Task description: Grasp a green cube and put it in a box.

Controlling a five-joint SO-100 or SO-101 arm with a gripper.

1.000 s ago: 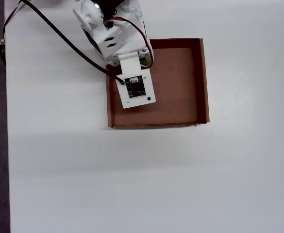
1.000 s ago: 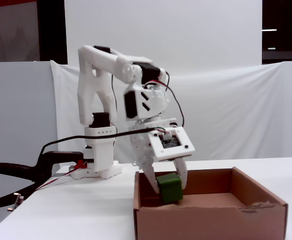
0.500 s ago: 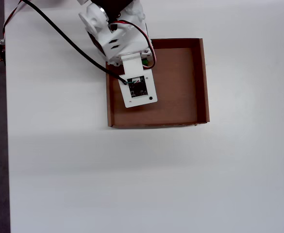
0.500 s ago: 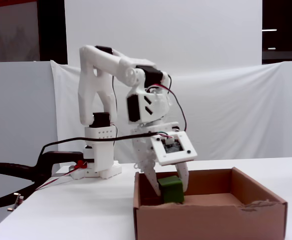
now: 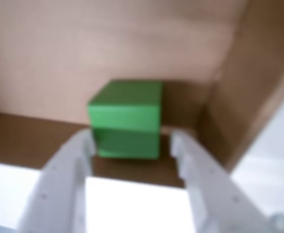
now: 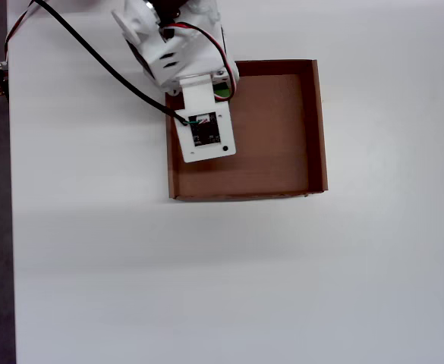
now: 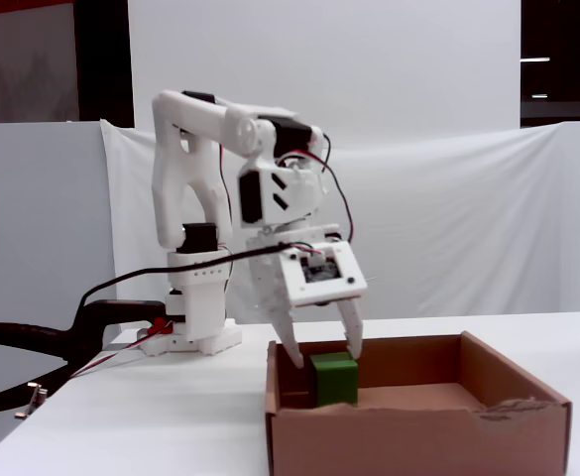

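The green cube (image 5: 126,119) rests inside the brown cardboard box (image 5: 59,58), near a corner. My white gripper (image 5: 132,139) is open, with one finger on each side of the cube and a small gap at both sides. In the fixed view the gripper (image 7: 325,355) reaches down into the box (image 7: 418,436) and straddles the cube (image 7: 335,380) near the box's left end. In the overhead view the wrist covers the gripper, and only a sliver of the cube (image 6: 222,92) shows in the box (image 6: 317,129) near its top left corner.
The box stands on a white table (image 6: 206,280). The arm's base (image 7: 195,332) is behind the box on the left in the fixed view, with a black clamp (image 7: 32,342) at the table's left edge. A black cable (image 6: 92,53) trails from the wrist.
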